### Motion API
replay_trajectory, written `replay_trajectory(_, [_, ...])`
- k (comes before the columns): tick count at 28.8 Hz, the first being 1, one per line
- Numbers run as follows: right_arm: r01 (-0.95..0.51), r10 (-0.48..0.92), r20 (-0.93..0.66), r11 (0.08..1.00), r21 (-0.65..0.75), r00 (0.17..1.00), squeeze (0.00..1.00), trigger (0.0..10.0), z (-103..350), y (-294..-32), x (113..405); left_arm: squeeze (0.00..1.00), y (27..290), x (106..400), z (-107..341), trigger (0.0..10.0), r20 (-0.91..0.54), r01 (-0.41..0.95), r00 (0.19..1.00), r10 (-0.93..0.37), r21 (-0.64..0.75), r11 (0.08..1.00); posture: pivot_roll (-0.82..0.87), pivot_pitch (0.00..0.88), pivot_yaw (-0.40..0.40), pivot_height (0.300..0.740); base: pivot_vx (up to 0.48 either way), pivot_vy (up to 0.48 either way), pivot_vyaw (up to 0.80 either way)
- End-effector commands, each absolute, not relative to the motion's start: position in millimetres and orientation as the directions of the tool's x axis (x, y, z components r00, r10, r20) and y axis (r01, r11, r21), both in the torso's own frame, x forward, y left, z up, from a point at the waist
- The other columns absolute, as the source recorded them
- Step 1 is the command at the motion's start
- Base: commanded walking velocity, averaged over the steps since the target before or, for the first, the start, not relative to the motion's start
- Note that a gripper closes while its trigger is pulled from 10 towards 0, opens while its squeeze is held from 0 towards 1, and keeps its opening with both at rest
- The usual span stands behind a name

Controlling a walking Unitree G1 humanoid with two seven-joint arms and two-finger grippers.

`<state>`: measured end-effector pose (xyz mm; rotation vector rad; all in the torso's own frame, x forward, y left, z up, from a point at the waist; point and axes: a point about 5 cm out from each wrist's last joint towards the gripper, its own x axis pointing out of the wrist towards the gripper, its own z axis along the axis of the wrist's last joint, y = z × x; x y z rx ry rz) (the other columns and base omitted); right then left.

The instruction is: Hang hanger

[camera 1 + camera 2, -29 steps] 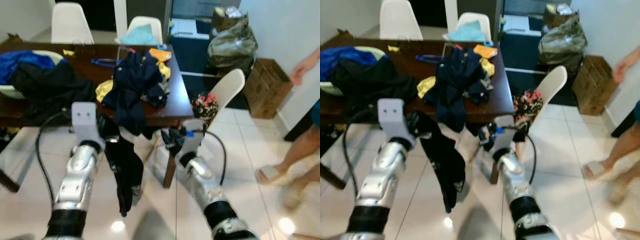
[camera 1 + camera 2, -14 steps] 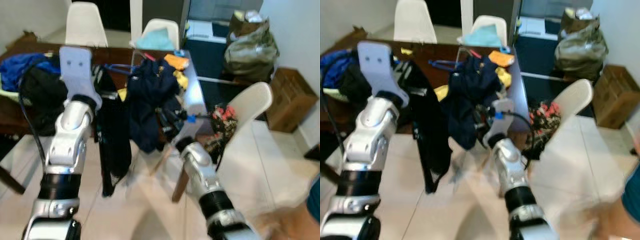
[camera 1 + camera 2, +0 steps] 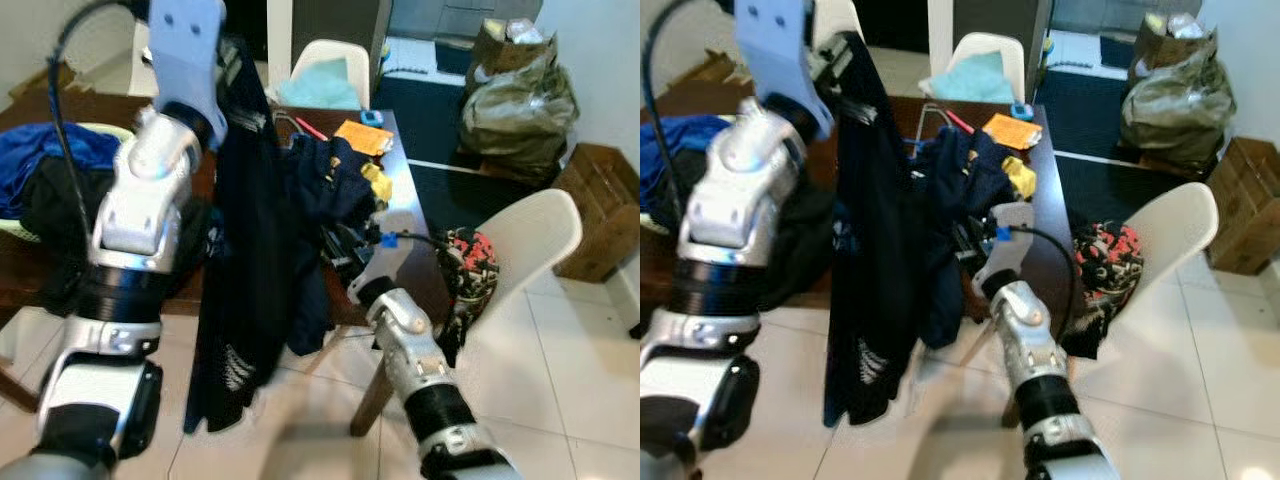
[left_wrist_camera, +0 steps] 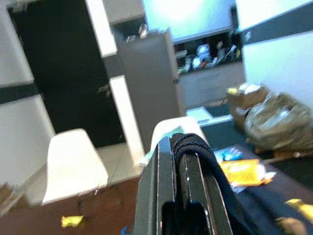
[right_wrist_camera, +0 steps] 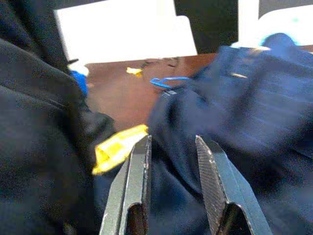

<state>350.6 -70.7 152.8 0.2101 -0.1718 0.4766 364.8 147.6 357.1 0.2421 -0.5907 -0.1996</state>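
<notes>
The dark garment [image 3: 245,270] now hangs full length from the left tool [image 3: 845,62], which is raised high above the table [image 3: 60,110]. A second ago the same arm was low, at the table edge, with the cloth drooping toward the floor. I cannot make out a hanger inside the cloth; in the left wrist view the fingers are closed tight on a bunched black fold (possibly collar or hook, too blurred to say).

Judgement: the lift clears the hem off the tiles, so the item looks ready to carry to a rail; no rail in sight yet.

The right tool [image 5: 171,191] has come forward from the table edge and is now pushed in against the navy clothing pile [image 3: 335,190], fingers parted a little, nothing between them.

Counts:
- lifted garments: 1
- white chairs: 3 (one near right [image 3: 520,240], two behind the table)
- clothing heaps on table: 2, navy pile and a blue-black heap [image 3: 50,180]
- cardboard boxes: 2 [image 3: 600,210]
- bulging bags: 1 [image 3: 520,90]
</notes>
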Motion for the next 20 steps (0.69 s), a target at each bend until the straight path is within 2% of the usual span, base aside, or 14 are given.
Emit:
replay_trajectory(1, [-0.448, 0.414, 0.197, 0.876, 0.180, 0.889, 0.00, 10.0, 149.0, -76.2, 351.2, 0.00, 137.9, 365.8, 368.8, 10.0, 0.545, 0.138, 0.782, -0.304, 0.323, 0.936, 0.06, 0.082, -0.041, 0.740, 0.424, 0.000, 0.00])
replay_trajectory(6, [-0.427, 0.392, 0.200, 0.886, 0.180, 0.898, 0.00, 10.0, 150.3, -81.4, 352.8, 0.00, 116.5, 371.4, 401.7, 10.0, 0.579, 0.159, 0.716, -0.390, 0.409, 0.899, 0.05, 0.083, -0.039, 0.740, 0.422, 0.000, 0.00])
replay_trajectory(20, [-0.421, 0.389, 0.187, 0.889, 0.179, 0.902, 0.00, 10.0, 147.7, -83.8, 351.9, 0.00, 112.2, 372.7, 423.0, 10.0, 0.583, 0.151, 0.672, -0.456, 0.496, 0.855, 0.06, 0.080, -0.041, 0.740, 0.425, 0.000, 0.00])
